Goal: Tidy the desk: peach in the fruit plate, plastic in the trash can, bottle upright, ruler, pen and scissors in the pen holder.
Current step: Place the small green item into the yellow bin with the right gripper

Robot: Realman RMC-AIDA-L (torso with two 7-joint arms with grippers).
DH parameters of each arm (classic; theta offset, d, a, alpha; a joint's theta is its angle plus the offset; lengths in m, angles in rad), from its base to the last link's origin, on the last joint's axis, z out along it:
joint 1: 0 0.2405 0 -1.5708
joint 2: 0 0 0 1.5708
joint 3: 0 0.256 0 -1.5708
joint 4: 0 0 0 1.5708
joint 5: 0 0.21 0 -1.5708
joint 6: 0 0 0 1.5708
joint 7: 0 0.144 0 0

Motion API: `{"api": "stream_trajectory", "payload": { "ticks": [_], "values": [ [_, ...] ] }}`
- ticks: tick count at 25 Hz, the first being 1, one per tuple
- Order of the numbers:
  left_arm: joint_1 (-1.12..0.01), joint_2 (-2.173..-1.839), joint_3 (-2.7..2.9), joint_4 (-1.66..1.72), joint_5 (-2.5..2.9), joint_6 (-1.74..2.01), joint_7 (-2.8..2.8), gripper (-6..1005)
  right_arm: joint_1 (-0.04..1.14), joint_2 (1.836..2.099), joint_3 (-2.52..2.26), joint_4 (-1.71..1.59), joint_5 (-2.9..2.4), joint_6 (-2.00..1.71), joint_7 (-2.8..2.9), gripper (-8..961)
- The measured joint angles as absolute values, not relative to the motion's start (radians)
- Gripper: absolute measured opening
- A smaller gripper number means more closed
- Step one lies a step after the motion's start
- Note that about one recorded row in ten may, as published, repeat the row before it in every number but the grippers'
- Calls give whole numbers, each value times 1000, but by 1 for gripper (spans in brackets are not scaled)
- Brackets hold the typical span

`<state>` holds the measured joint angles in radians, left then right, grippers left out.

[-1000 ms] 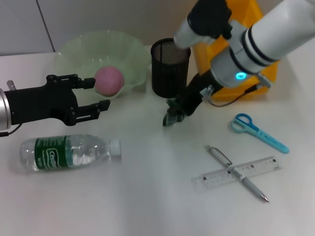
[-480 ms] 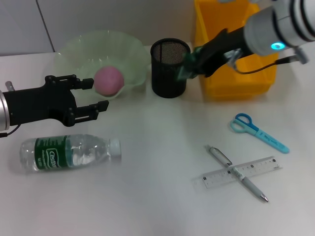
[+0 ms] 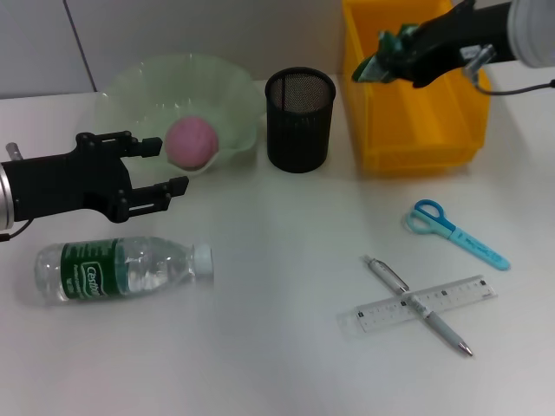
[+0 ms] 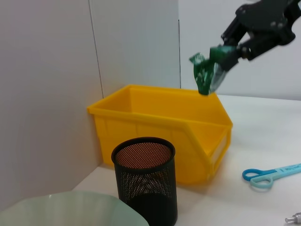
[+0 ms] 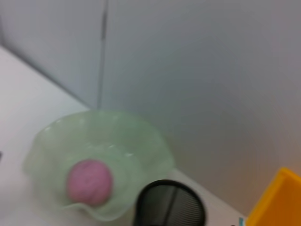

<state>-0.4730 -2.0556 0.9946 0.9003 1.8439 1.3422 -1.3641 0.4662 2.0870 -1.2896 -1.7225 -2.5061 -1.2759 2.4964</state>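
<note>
The crumpled green plastic (image 3: pixel 388 59) hung pinched in the right gripper (image 3: pixel 395 61), held in the air above the near-left corner of the yellow bin (image 3: pixel 416 139) that served as the trash can. In the left wrist view the same scrap (image 4: pixel 208 72) dangled just over the bin's rim (image 4: pixel 160 106), not yet inside it.

The black mesh pen holder (image 3: pixel 299 120) stood upright just left of the bin, with nothing showing above its rim. Further left, the pink peach (image 3: pixel 191 143) sat in the pale green fruit plate (image 3: pixel 227 87).

The left gripper (image 3: pixel 156 169) hovered in front of the plate with its fingers spread apart and nothing between them. Below it the water bottle (image 3: pixel 121 269) lay on its side, cap pointing toward the middle of the desk (image 3: pixel 277 347).

Toward the right, the blue scissors (image 3: pixel 455 232) lay flat, well apart from the bin. Nearer the front edge, the pen (image 3: pixel 418 305) lay across the clear ruler (image 3: pixel 425 303), the two touching in a cross.
</note>
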Motion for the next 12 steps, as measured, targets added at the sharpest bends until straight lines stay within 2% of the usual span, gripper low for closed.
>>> {"api": "stream_trajectory", "payload": {
  "ticks": [12],
  "values": [
    [-469,-2055,995,900,1845,1342,-1364,663,412,2083,-1212,-1651,-2508,-1138,2503,210]
  ]
}}
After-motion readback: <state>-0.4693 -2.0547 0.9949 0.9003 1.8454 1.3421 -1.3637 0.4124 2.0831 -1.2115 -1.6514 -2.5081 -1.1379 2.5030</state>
